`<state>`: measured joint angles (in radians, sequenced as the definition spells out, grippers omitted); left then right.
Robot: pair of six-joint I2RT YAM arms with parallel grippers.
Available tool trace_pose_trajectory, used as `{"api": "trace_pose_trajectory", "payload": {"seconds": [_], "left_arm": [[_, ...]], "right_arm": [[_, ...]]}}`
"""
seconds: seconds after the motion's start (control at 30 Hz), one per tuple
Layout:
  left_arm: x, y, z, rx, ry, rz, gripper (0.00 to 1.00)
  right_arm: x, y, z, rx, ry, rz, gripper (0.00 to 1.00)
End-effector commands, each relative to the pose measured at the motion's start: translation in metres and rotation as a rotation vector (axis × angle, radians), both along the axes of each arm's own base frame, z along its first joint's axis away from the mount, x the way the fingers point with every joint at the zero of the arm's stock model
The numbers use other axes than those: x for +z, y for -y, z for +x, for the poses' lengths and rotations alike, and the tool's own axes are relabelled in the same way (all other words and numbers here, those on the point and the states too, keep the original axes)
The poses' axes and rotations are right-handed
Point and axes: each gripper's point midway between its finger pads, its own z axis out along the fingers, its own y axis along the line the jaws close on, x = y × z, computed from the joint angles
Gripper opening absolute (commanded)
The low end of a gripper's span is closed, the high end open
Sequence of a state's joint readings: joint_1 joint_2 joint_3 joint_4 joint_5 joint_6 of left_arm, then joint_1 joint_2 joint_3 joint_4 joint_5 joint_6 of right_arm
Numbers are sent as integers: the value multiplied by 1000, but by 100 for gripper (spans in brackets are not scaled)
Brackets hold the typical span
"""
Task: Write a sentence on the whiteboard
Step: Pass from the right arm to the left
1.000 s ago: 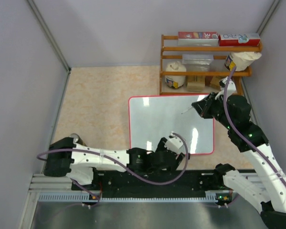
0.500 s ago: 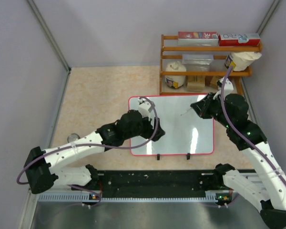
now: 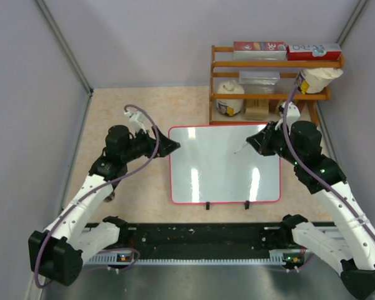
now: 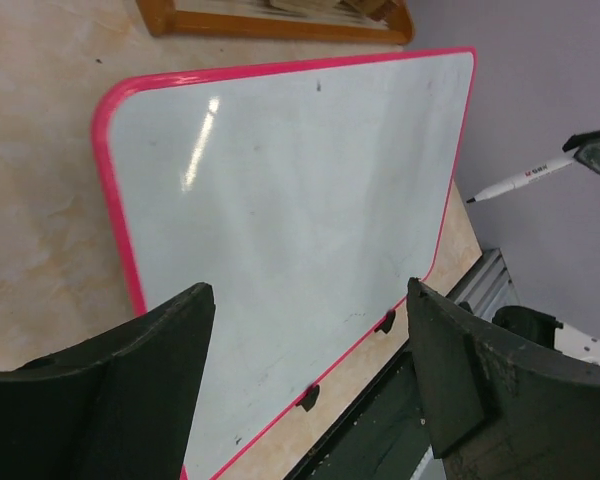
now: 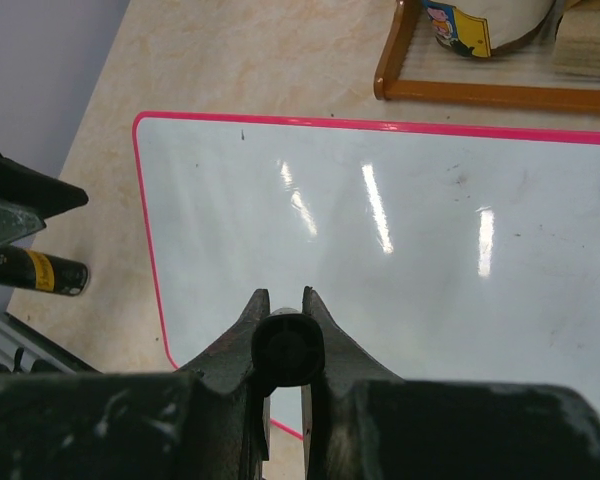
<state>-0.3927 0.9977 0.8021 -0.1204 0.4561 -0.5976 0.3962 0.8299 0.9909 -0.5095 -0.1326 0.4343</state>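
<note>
So far, nothing is seen written on the whiteboard (image 3: 225, 169), laid flat mid-frame; the whole sentence is judged left to do. A pen (image 4: 520, 180) is pinched by the right gripper (image 3: 256, 141) above its upper right. The left gripper (image 3: 167, 147) is held empty, fingers spread, at its upper left corner. A wooden rack (image 3: 275, 62) is set behind; nothing is seen blocking the surface.

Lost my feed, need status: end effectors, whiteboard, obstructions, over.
Left end effector open near whiteboard far-left corner. Right end effector shut on pen. No writing yet; nothing blocking.
</note>
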Motion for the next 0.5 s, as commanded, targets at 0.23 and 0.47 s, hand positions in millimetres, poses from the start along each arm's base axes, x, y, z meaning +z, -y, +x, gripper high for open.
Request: {"api": "trace_pose_trajectory", "payload": {"seconds": [0.23, 0.47], "left_arm": [[9, -70, 8, 64, -7, -266, 88], [-6, -78, 7, 11, -45, -264, 88]], "right_arm": [[12, -4, 8, 23, 48, 0, 0], [8, -4, 11, 18, 34, -4, 0]]}}
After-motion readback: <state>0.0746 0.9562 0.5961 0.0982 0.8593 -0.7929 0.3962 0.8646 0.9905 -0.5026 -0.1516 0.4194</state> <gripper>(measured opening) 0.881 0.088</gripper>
